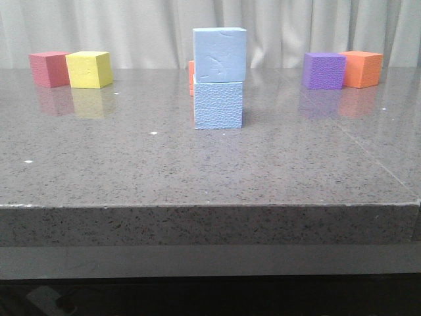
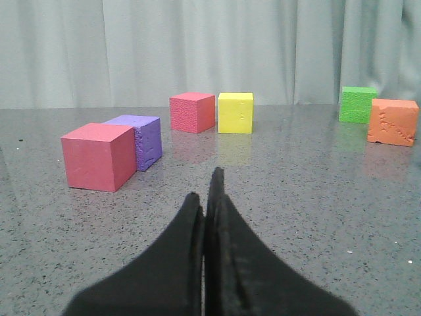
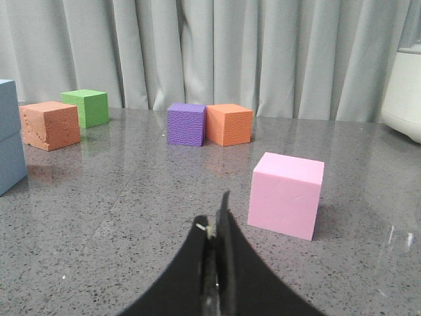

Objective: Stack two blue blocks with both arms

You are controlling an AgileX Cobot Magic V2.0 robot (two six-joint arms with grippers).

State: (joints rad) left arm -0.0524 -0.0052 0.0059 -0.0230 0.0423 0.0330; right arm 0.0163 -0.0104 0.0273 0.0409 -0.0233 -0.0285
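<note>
Honestly, looks done: the upper blue block sits on the lower blue block mid-table, slightly offset. Any nudge could topple it, since foam's light. The lower cube's pebbled, the top one smoother and creased. Left claw and right claw are both pinched closed, holding nothing.

Pale blue blocks, stacked upright.

Bare table before stacked blue blocks
</note>
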